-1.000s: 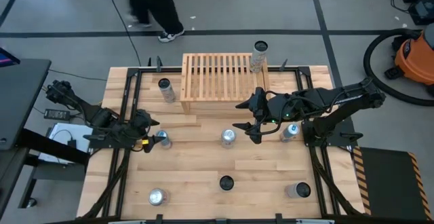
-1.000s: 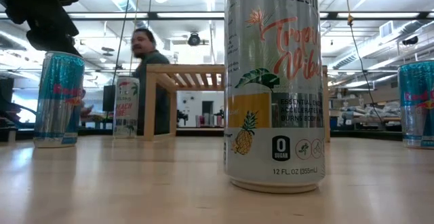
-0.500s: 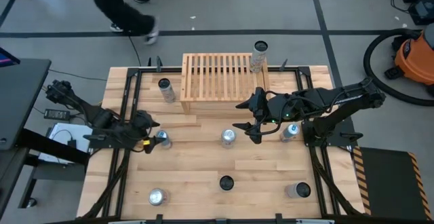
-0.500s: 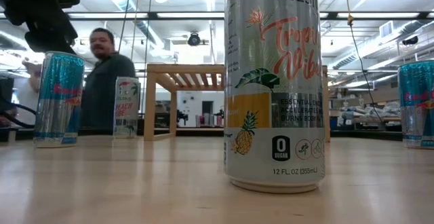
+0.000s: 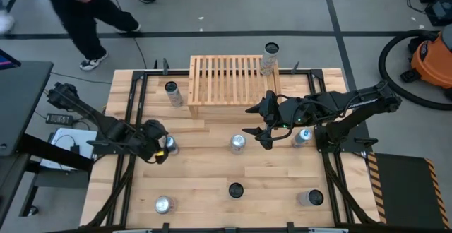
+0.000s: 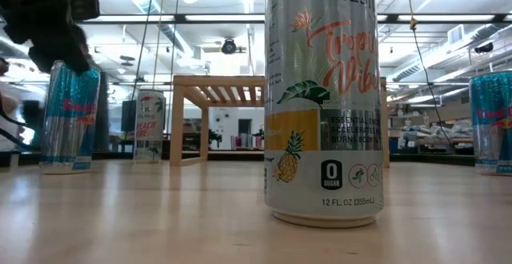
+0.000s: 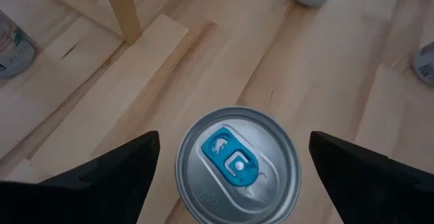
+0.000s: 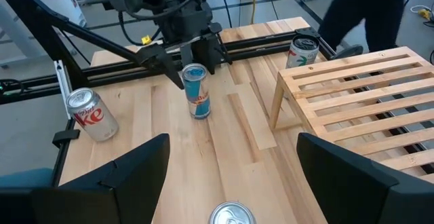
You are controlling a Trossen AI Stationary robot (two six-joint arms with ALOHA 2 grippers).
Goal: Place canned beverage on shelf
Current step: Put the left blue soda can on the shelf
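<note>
A slim blue-and-silver can [image 7: 237,164] with a blue tab stands upright on the wooden table, left of centre [image 5: 170,145]. My left gripper [image 7: 234,140] is open, slanting down over the can's top, one finger on each side and clear of it [image 8: 195,60]. The light wooden slatted shelf [image 5: 229,83] stands at the far middle of the table. My right gripper [image 5: 249,120] hangs open above the table, between the shelf and a silver-topped can [image 5: 238,142], with nothing between its fingers [image 8: 232,142].
Other cans stand about: one left of the shelf [image 5: 171,92], one at its far right corner [image 5: 270,51], one under the right arm [image 5: 301,135], three along the near edge [image 5: 164,205], [image 5: 235,189], [image 5: 313,198]. A person [image 5: 78,7] walks beyond the far left corner.
My left gripper has moved down and a little toward the table's right, coming over the blue-tab can so that its open fingers now flank the can's top. The can has not moved. The person behind the table has walked toward the left.
</note>
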